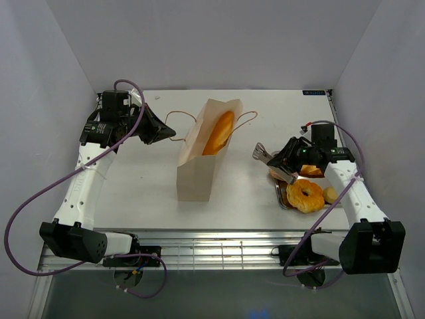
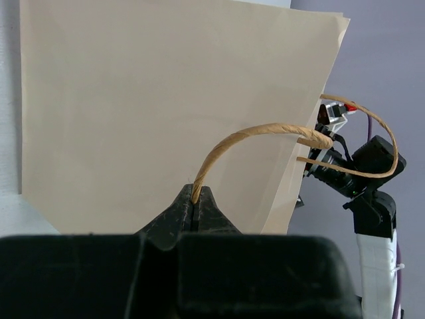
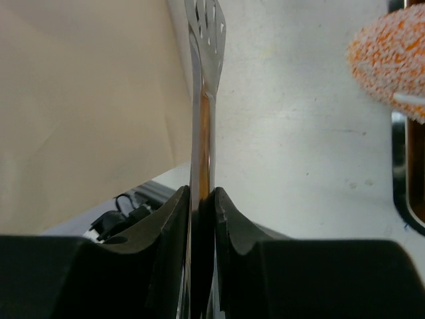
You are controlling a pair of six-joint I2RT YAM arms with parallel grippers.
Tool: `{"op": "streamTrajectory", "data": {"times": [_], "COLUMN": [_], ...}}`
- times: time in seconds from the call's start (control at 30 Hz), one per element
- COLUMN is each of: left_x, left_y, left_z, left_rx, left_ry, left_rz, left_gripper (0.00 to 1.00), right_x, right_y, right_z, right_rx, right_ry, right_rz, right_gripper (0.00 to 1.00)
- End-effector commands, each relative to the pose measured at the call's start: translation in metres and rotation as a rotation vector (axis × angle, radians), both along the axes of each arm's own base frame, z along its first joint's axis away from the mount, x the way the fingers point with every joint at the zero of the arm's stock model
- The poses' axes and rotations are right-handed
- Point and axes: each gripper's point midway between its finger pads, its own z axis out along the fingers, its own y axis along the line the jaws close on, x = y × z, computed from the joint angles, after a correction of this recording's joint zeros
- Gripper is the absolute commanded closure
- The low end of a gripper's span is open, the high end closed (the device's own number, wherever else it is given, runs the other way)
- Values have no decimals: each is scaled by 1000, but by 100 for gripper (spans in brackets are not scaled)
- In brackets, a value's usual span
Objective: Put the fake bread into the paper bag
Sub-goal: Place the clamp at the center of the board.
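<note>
The tan paper bag stands upright mid-table with its mouth open. A golden baguette leans inside it. My left gripper is shut on the bag's left cord handle, holding it out to the left. My right gripper is shut on the metal tongs, whose closed tips point toward the bag and hold nothing. A ring-shaped bun and other pastries lie on the silver tray under my right arm. An orange pastry shows at the right wrist view's upper right.
The tray sits near the table's front right edge. The bag's right handle loops toward the back. White enclosure walls stand on the left, right and back. A metal grille runs along the front edge.
</note>
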Motion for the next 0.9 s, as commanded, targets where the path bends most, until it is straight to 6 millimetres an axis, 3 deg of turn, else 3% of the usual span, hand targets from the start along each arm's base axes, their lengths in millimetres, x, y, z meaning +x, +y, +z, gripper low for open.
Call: {"op": "streamTrajectory", "data": {"times": [0.0,0.03,0.1,0.3,0.7,0.87], "left_x": [-7,-7,-8,-15,-23,-23], "left_y": [2,1,0,-1,-8,-8], "left_z": [1,-1,-6,-11,-21,-18], "left_rx": [-1,-6,-11,-23,-57,-57], "left_ry": [0,5,20,35,93,82], "left_rz": [-2,-5,-7,-15,-52,-58], "left_gripper": [100,100,100,100,100,100], "right_x": [21,15,22,15,29,25], "right_y": [-1,2,8,25,47,59], "right_z": [0,-18,-23,-71,-128,-156], "right_rx": [-102,-118,-112,-256,-450,-514], "right_ry": [-228,-219,-298,-337,-481,-474], "right_rz": [33,44,51,133,150,175], "right_gripper": [74,74,73,72,62,57]}}
